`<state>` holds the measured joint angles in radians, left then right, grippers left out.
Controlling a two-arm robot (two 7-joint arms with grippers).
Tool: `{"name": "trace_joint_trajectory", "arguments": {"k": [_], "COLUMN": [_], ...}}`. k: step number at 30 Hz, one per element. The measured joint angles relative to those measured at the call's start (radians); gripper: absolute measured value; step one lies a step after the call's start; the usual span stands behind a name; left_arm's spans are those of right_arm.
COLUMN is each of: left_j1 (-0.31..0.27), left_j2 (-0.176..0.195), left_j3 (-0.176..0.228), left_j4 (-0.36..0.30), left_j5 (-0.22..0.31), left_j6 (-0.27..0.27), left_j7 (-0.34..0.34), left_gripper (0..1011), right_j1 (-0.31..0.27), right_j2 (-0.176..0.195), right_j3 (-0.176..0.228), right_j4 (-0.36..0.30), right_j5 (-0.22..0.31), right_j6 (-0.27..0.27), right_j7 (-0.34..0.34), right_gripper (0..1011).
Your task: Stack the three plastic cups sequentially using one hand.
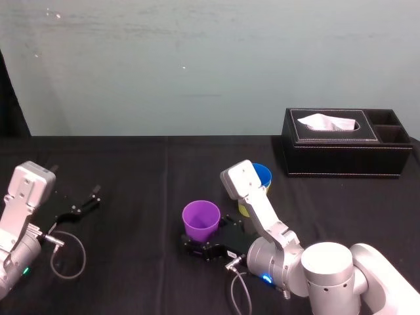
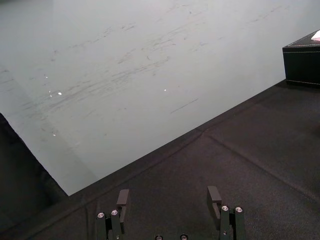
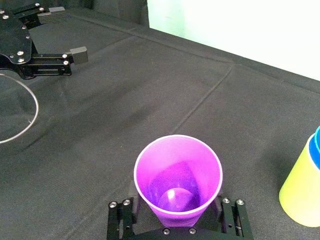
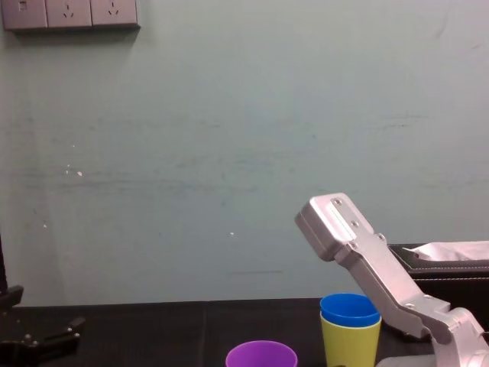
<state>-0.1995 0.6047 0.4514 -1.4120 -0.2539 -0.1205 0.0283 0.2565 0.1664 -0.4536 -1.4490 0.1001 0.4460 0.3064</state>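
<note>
Purple cup point(image 3: 177, 172) inside right tool point(image 3: 177, 205), grip unclear; left tool point(image 2: 168, 194) idle, jaws apart.

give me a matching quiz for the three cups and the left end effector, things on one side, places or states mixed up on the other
1. purple cup
2. blue cup
3. yellow-green cup
4. left end effector

a. open and holding nothing
b. sits inside another cup
c. at the right end effector
d. has another cup inside it

Pairs: 1-c, 2-b, 3-d, 4-a
</note>
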Motion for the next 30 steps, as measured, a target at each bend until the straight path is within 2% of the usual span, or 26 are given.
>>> {"name": "trace_joint_trajectory", "arguments": {"k": [2, 3, 7, 18, 24, 30], "left_j1": [0.000, 0.000, 0.000, 0.000, 0.000, 0.000], "left_j2": [0.000, 0.000, 0.000, 0.000, 0.000, 0.000], "left_j3": [0.000, 0.000, 0.000, 0.000, 0.000, 0.000], "left_j4": [0.000, 0.000, 0.000, 0.000, 0.000, 0.000], "left_j5": [0.000, 0.000, 0.000, 0.000, 0.000, 0.000], "left_j6": [0.000, 0.000, 0.000, 0.000, 0.000, 0.000], "left_j7": [0.000, 0.000, 0.000, 0.000, 0.000, 0.000], "left_gripper": [1000, 1000, 1000, 1000, 1000, 1000], "right_j1": [0.000, 0.000, -0.001, -0.001, -0.006, 0.008], "right_j2": [0.000, 0.000, 0.001, 0.001, 0.016, 0.034], "right_j3": [0.000, 0.000, -0.001, -0.001, 0.013, 0.040], "right_j4": [0.000, -0.001, -0.001, -0.002, -0.045, -0.103], "right_j5": [0.000, 0.000, 0.001, 0.001, -0.013, -0.013], "right_j6": [0.000, 0.000, 0.000, 0.001, 0.004, 0.045], "right_j7": [0.000, 0.000, 0.000, 0.000, -0.004, 0.005], "right_gripper": [820, 768, 717, 715, 713, 713]}}
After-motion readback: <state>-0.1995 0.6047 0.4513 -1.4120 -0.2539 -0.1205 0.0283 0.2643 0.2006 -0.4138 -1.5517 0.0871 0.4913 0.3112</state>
